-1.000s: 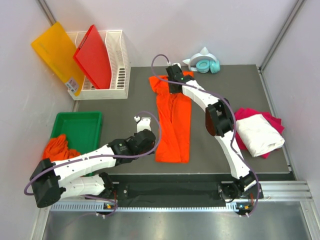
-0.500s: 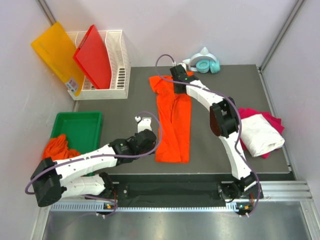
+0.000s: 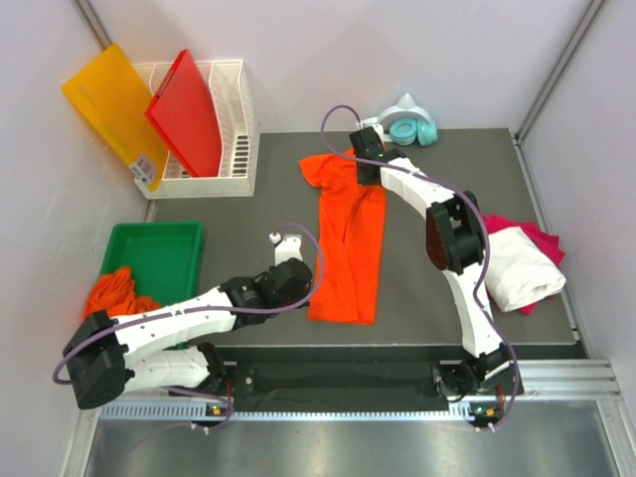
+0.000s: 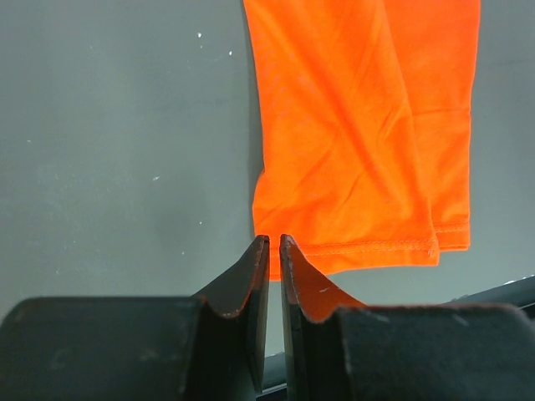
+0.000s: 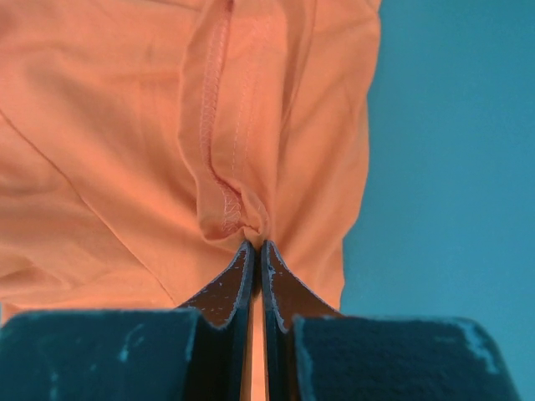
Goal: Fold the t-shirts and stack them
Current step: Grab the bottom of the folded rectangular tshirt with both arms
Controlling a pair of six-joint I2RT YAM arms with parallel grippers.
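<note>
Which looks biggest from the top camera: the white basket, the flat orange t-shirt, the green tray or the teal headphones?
Largest to smallest in the top view:
1. white basket and orange t-shirt, too close to rank; an arm hides part of the shirt
2. green tray
3. teal headphones

Red board [image 3: 186, 111] in white basket [image 3: 241, 139]; green tray [image 3: 159, 256].

I worked in a robotics lab cell. My left arm [image 3: 169, 323] and right arm [image 3: 459, 238] were bolted side by side to an aluminium frame [image 3: 568, 376] at the near edge of a bench [image 3: 248, 219] topped with a dark grey mat. Plain white panels [image 3: 328, 50] walled it in, with metal posts [image 3: 556, 70] at the corners. A slotted cable duct [image 3: 328, 408] ran along the front, and purple cables [image 3: 314, 253] looped off the arms.
</note>
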